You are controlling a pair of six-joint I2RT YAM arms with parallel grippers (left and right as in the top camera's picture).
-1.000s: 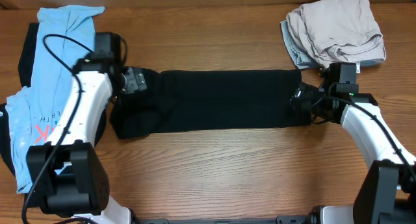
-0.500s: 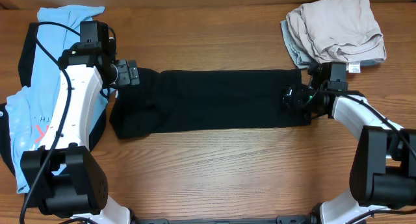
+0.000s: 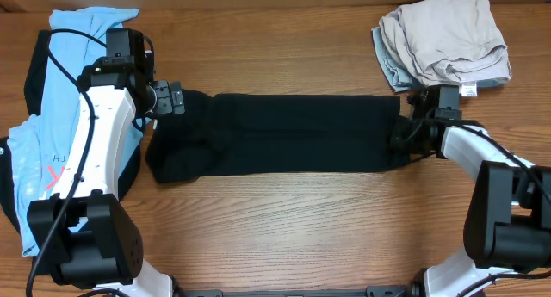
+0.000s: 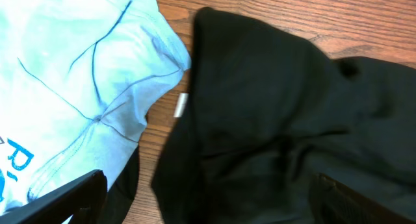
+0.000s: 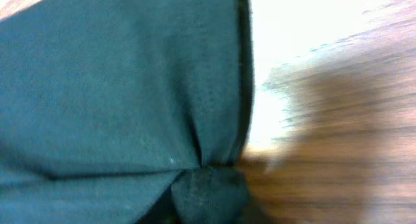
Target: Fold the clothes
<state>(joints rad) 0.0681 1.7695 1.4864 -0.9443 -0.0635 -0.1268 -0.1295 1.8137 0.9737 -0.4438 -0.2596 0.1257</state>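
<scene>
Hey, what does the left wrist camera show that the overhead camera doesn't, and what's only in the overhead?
Only the left wrist view clearly shows the small white tag at the edge of the black garment. Only the overhead shows the beige pile, the garment's full length, and the right gripper at its right end. Both show the garment's left end, the light-blue tee beside it and the wooden table.

left arm (image 3: 102,151) white shell | black joints | black cable (image 3: 62,64) | right arm (image 3: 472,146) same
</scene>
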